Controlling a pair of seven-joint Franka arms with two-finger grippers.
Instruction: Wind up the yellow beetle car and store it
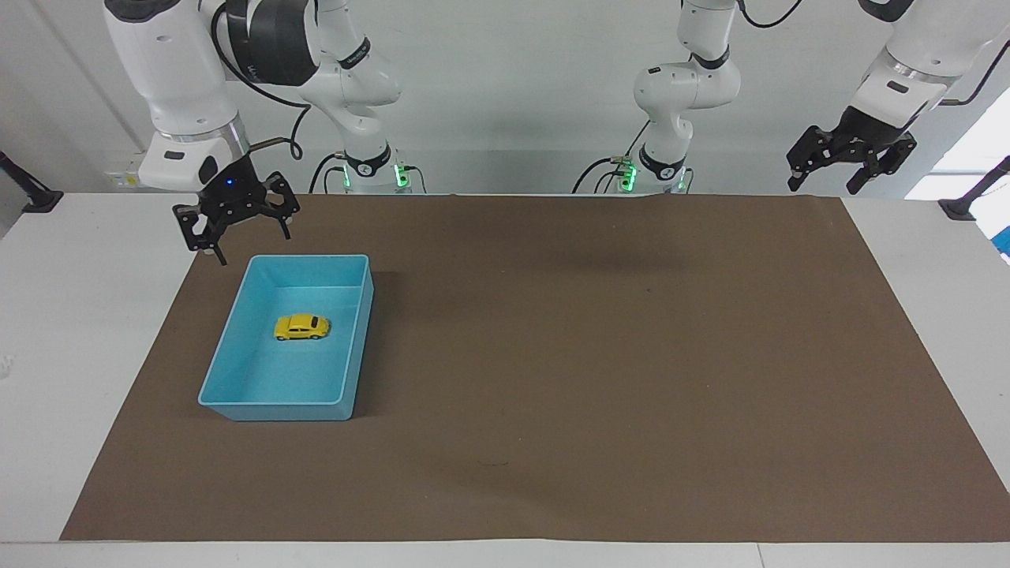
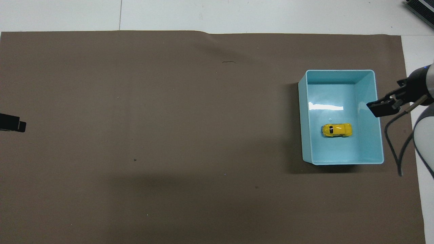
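Note:
The yellow beetle car [image 1: 301, 326] stands on its wheels on the floor of the blue bin [image 1: 359, 339], free of both grippers. It also shows in the overhead view [image 2: 336, 130], in the nearer half of the bin [image 2: 305, 118]. My right gripper [image 1: 241, 237] is open and empty. It hangs in the air over the bin's outer side edge, at the right arm's end, and shows in the overhead view [image 2: 386, 103] too. My left gripper [image 1: 844, 170] is open and empty and waits raised over the left arm's end of the table.
A brown mat [image 1: 600, 355] covers most of the white table [image 1: 79, 315]. The bin stands on the mat at the right arm's end. Only the left gripper's dark tip [image 2: 12, 122] shows in the overhead view.

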